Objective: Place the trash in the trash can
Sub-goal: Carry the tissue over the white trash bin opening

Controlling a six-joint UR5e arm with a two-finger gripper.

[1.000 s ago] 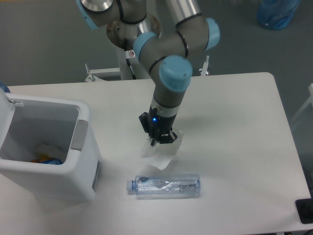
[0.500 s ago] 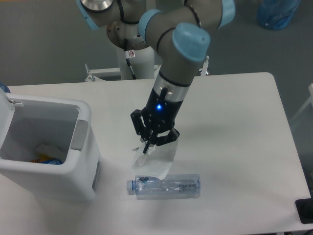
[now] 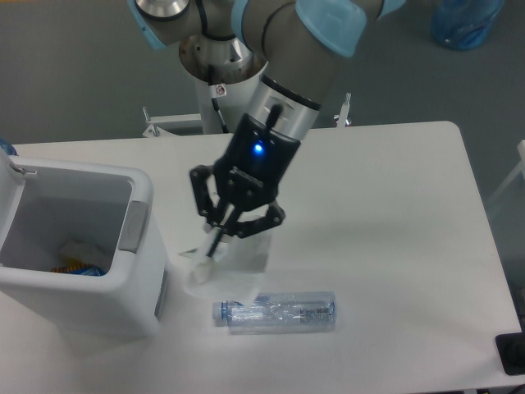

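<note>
My gripper is shut on the white paper wrapper, which hangs from the fingertips above the table, just right of the trash can. The crushed clear plastic bottle with a blue cap lies on its side on the table below and slightly right of the wrapper. The white trash can stands open at the left with a grey panel on its right wall, and some scraps lie in its bottom.
The arm's base column stands behind the table's far edge. A dark object sits off the table's front right corner, and a blue bag lies on the floor at the top right.
The gripper has risen and moved left toward the trash can, lifting the wrapper off the table. The bottle has stayed put.
</note>
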